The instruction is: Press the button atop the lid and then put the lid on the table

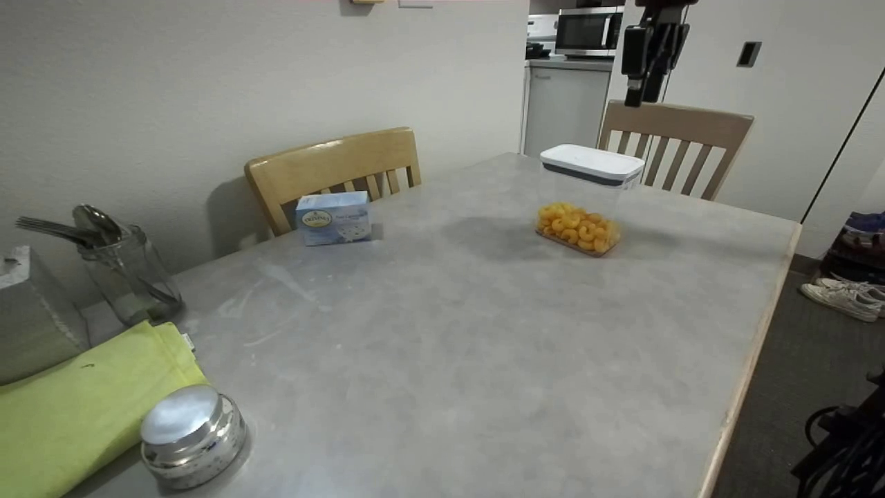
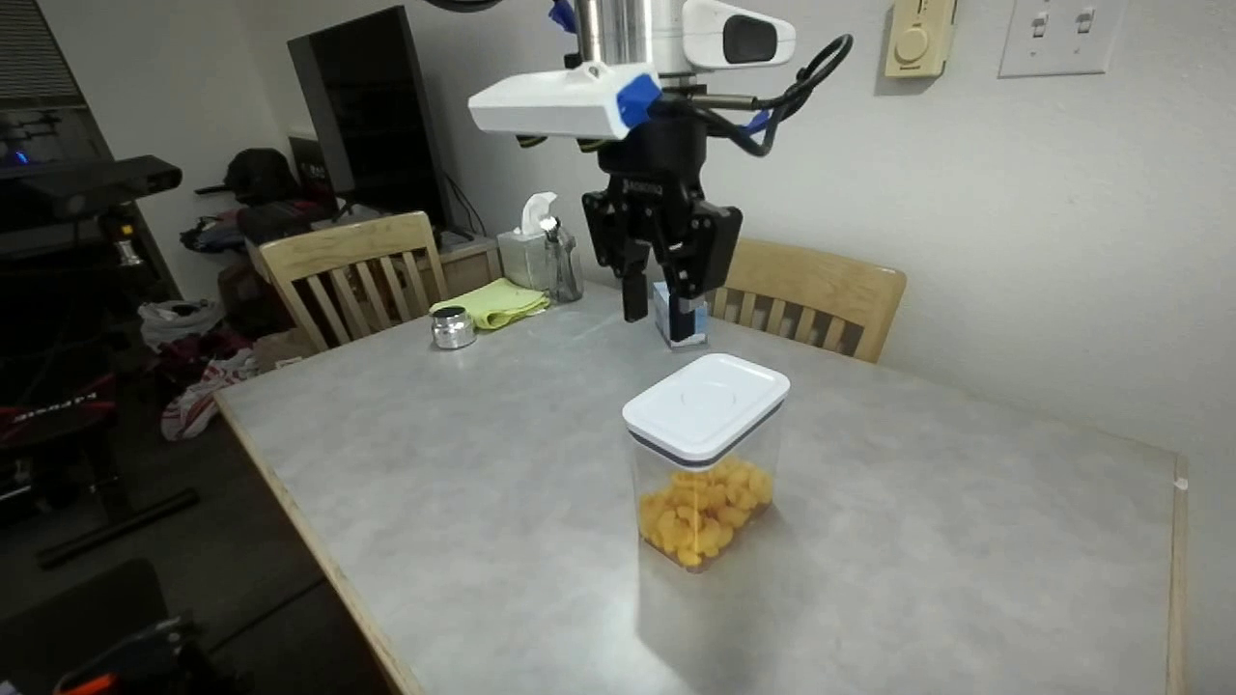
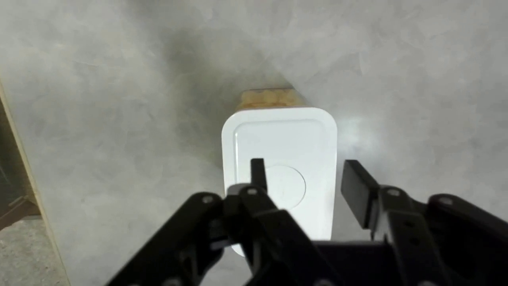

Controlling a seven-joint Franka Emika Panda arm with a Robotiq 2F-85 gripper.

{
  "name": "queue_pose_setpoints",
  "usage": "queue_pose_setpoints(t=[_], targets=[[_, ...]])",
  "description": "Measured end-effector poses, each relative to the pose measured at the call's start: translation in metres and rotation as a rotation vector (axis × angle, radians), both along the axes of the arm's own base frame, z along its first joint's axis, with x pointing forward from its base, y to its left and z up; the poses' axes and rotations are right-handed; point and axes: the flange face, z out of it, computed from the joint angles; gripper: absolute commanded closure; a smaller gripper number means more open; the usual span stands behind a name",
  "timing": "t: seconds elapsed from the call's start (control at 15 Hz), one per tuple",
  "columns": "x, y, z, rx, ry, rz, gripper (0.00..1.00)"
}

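The flat white lid (image 1: 593, 163) sits on a clear container of yellow pasta (image 2: 703, 516). The lid also shows in an exterior view (image 2: 666, 415) and in the wrist view (image 3: 278, 139). A faint circle marks the button (image 3: 286, 186) in the lid's middle, level with the surface. The grey table (image 1: 429, 346) bears the container. My gripper (image 2: 659, 311) points down above the lid, apart from it. In the wrist view the gripper (image 3: 306, 178) is open and empty; one finger overlaps the lid beside the button, the other lies past its edge. The lid's near part is partly hidden.
A blue tea box (image 1: 334, 218), a shiny metal jar (image 1: 193, 436), a yellow-green cloth (image 1: 97, 408) and a glass jar of cutlery (image 1: 131, 277) stand on the table. Chairs (image 1: 332, 166) stand at its edges. A wall (image 2: 1043, 241) runs along one side.
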Motion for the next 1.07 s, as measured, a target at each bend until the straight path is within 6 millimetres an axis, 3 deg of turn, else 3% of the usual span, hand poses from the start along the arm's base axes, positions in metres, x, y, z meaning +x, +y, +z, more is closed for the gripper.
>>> queue_pose_setpoints(t=[0.2, 0.6, 1.07], targets=[[0.0, -0.002, 0.002, 0.044, -0.028, 0.076, 0.98], [0.005, -0.007, 0.003, 0.028, -0.075, 0.123, 1.0], [0.011, -0.02, -0.032, 0.015, -0.124, 0.084, 1.0]])
